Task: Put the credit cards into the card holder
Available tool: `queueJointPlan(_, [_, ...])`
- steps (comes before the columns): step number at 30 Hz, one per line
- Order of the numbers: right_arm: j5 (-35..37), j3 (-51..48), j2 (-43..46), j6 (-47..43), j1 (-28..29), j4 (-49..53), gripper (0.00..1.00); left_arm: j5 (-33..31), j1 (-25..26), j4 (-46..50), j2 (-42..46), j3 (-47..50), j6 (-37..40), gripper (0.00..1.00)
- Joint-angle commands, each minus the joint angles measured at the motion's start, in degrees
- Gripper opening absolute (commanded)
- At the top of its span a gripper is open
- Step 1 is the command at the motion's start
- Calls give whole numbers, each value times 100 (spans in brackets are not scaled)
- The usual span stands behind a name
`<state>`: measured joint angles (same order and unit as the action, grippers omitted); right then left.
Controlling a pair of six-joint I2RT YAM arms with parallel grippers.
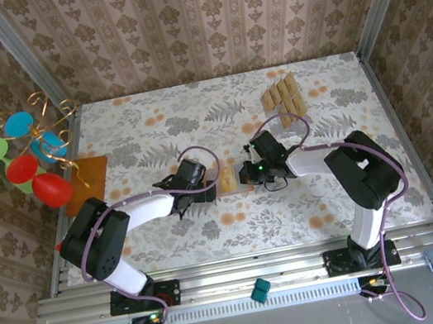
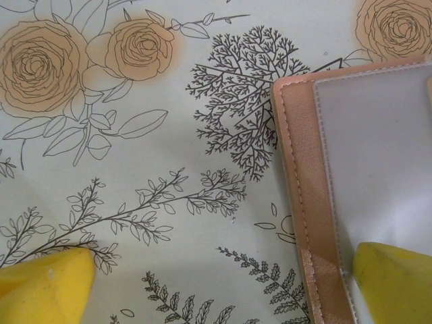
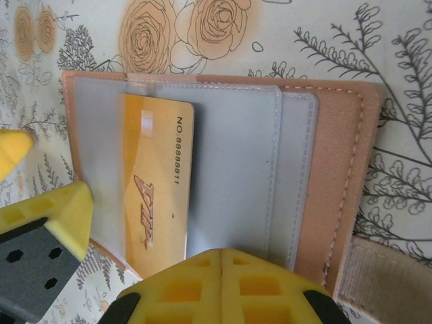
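Yellow fingers of the right gripper (image 3: 221,260), pressed together, cover the open card holder (image 3: 344,169)'s near edge; whether they pinch anything cannot be told. One credit card (image 3: 158,182) sits partly inside a grey pocket (image 3: 233,169). Opposite, the left gripper (image 2: 221,280) stands spread wide astride the holder's stitched edge. Well apart, the remaining cards (image 1: 283,96) lie near the table (image 1: 152,131)'s far edge, with bare cloth between.

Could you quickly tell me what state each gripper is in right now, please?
Left gripper: open, one finger over the wallet edge.
Right gripper: shut, gripping nothing I can see.
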<state>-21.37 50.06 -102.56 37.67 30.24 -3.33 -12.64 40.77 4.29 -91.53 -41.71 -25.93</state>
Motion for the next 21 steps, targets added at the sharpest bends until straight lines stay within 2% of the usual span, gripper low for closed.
queueJointPlan(1, [46, 193, -126, -47, 69, 114, 1, 13, -40, 221, 13, 141, 35, 100])
queueJointPlan(16, [61, 249, -239, -100, 184, 141, 0, 25, -38, 211, -11, 137, 26, 100])
queueJointPlan(21, [504, 236, 6, -295, 167, 531, 0, 18, -42, 230, 0, 130, 29, 100])
